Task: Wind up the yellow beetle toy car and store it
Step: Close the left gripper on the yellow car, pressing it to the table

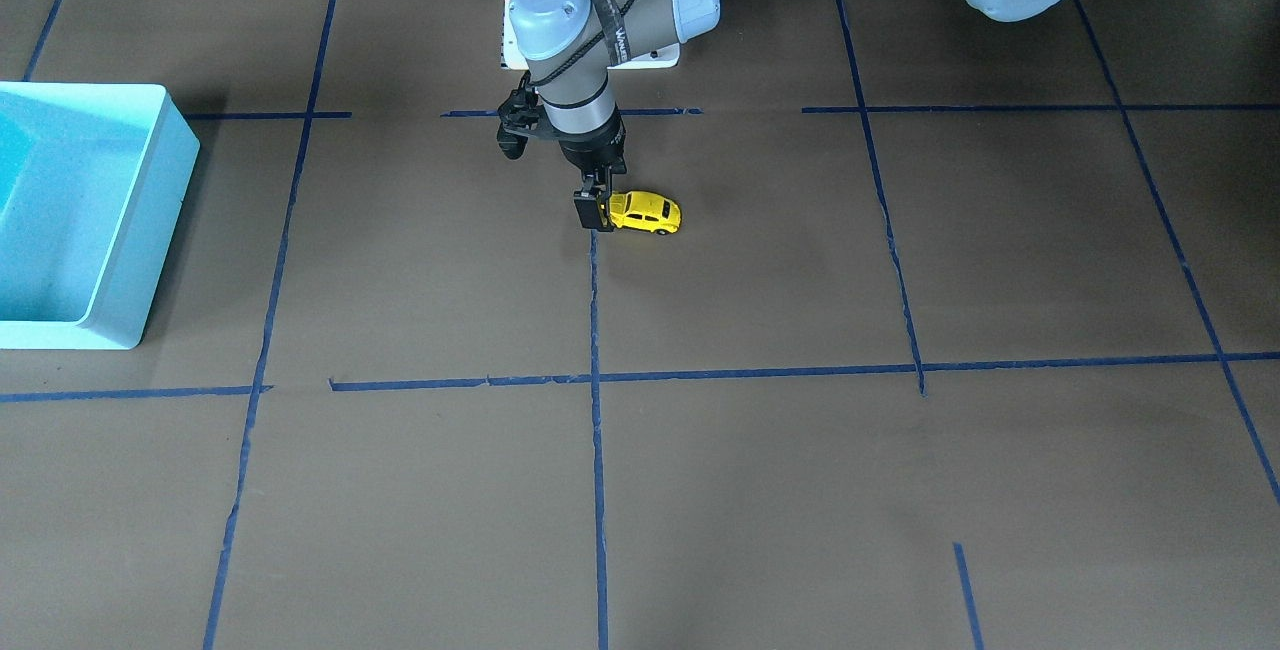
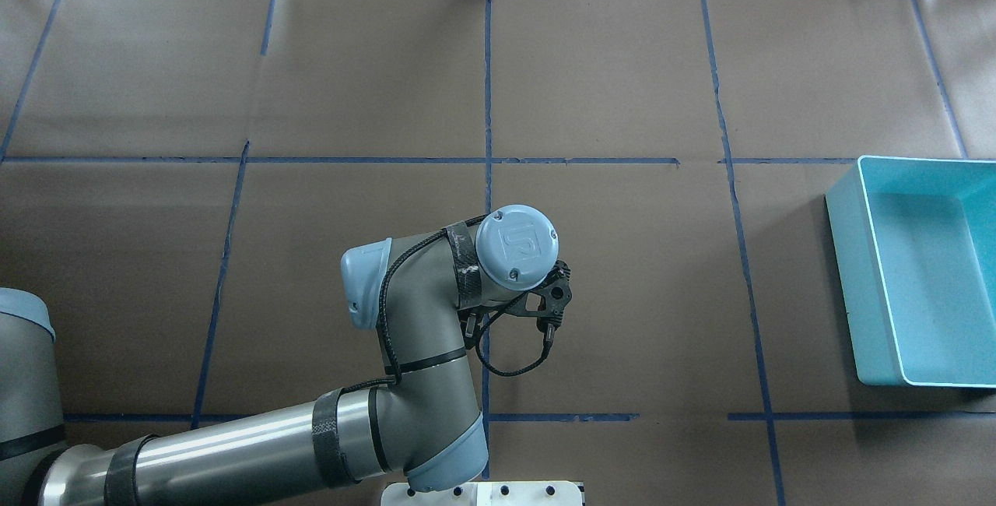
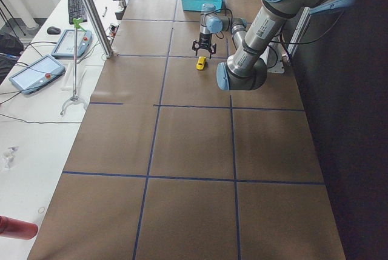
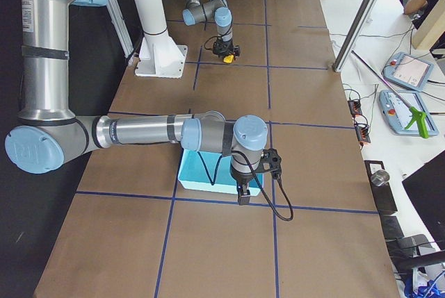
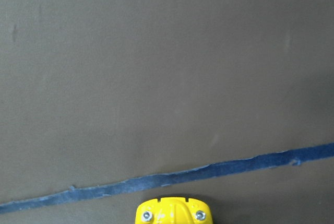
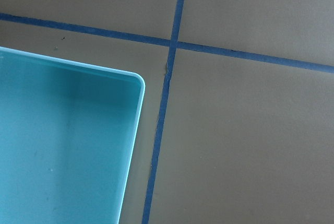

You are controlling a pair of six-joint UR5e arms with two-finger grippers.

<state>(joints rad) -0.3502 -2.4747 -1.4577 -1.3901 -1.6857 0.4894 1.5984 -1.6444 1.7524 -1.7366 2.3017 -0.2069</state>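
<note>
Item one, as we record it: yellow beetle toy car [image 1: 648, 212], upright and level, low on the brown tabletop [image 1: 800, 490]. It lies just beside the blue tape line [image 1: 597, 330] that runs away from the robot down the middle, and well apart from the turquoise bin [image 1: 160, 210]. Item two: left pincer [image 1: 596, 215], pointing straight down and wide open at one end of the car. We see the near finger in front of that end; the far finger is hidden behind it. The left arm [image 2: 420, 319] stretches over the tabletop's middle, and in the overhead view its wrist covers the car entirely. From the left wrist camera we log only the car's yellow end at the bottom edge, just short of a tape line. Item three: right pincer [image 4: 243, 195], shown only by the side camera, by the bin's near edge. Whether it is spread or pressed together we cannot tell. The right wrist camera shows one rounded corner of the bin beside a crossing of tape lines.
</note>
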